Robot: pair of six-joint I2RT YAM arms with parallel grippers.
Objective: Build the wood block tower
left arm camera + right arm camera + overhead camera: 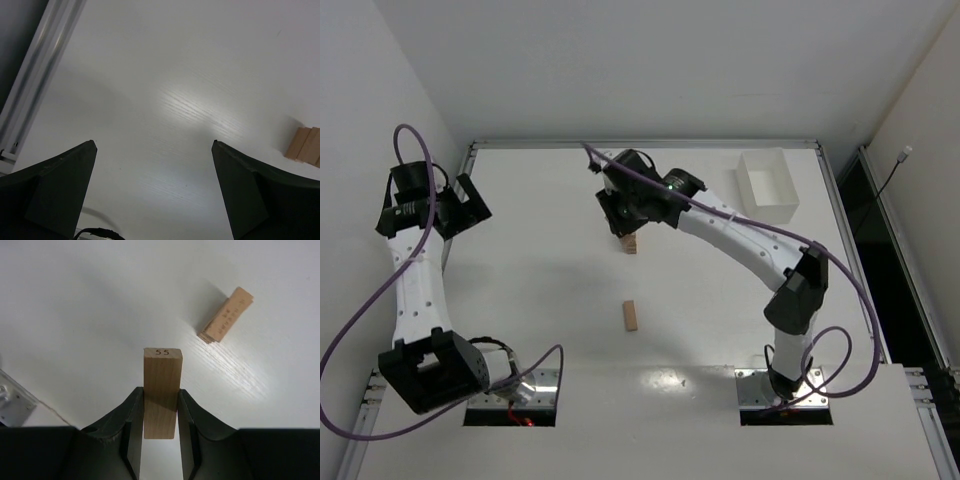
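Bare tabletop point(540, 250) around loose wood block point(631, 315)

A white rectangular plastic bin point(767, 185) stands open-topped on the white table point(540, 300), well off to the right of the right gripper point(160, 392) and slightly beyond its fingers. An aluminium edge rail point(45, 65) runs past the left gripper point(153, 143), beyond and left of its left finger. White walls point(620, 60) surround the table.

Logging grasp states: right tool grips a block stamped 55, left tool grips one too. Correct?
No. The left tool is open and empty, as the left wrist view shows. The right tool does grip the block stamped 55.
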